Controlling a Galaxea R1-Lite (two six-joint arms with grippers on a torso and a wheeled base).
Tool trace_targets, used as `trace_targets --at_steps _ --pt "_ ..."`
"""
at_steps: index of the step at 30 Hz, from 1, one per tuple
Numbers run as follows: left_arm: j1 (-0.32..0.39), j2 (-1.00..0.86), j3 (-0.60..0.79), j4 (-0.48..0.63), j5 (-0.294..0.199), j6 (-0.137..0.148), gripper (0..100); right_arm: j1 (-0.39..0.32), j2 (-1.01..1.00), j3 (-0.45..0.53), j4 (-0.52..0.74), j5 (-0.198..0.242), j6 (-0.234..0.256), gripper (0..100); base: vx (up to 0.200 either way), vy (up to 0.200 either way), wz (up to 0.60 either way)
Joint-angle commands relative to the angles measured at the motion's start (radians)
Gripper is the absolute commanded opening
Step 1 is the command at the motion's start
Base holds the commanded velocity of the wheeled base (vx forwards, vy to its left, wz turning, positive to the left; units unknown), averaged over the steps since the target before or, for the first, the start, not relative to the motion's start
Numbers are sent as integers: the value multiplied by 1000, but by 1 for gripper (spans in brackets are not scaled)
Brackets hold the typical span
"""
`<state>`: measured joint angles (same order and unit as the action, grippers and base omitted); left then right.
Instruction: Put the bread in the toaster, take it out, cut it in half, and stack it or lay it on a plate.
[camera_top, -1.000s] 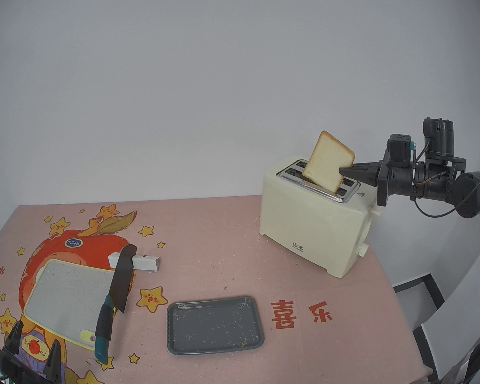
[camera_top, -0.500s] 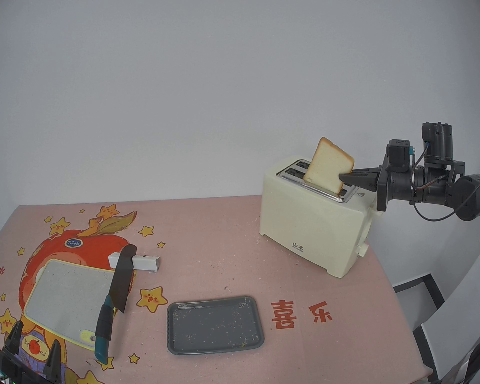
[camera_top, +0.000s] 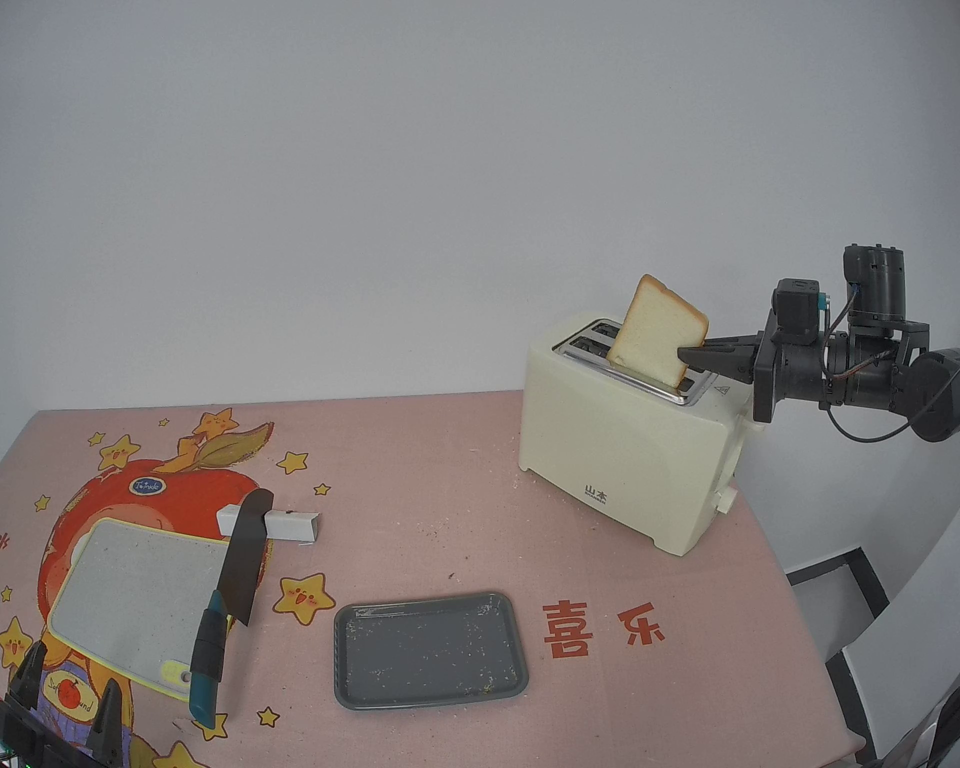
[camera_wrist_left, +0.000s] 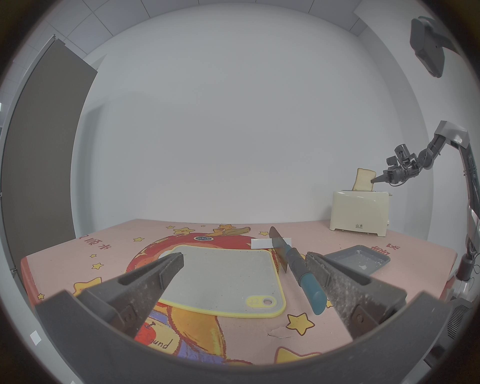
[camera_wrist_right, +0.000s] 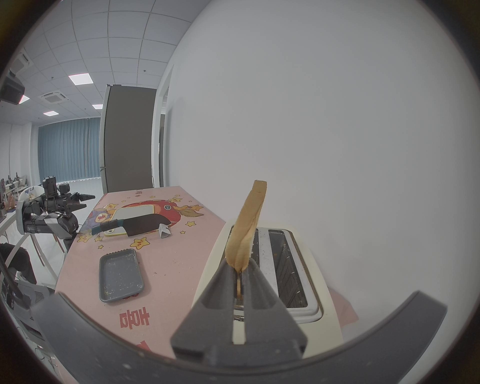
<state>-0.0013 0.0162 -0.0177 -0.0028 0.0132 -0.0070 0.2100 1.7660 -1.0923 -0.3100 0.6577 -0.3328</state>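
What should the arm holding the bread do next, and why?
Probably open the gripper and let the bread drop into the toaster. The right gripper is shut on the slice's edge, and the pale slice leans with just its bottom in a slot, most of it above the top.

Soft, even light is falling on the table (camera_top: 450, 470); ceiling panels (camera_wrist_right: 80, 78) are glowing overhead. The toaster (camera_top: 630, 440) is casting a faint shadow. Wrist views are bending and darkening at their edges.
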Motion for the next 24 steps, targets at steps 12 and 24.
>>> trace_targets --at_steps 12,24 --pt "0 -16 18 0 1 -1 100 2 -6 0 -3 -1 0 100 0 0 0" --pt "0 -16 18 0 1 -1 100 2 -13 2 -3 -7 3 100 0 0 0"
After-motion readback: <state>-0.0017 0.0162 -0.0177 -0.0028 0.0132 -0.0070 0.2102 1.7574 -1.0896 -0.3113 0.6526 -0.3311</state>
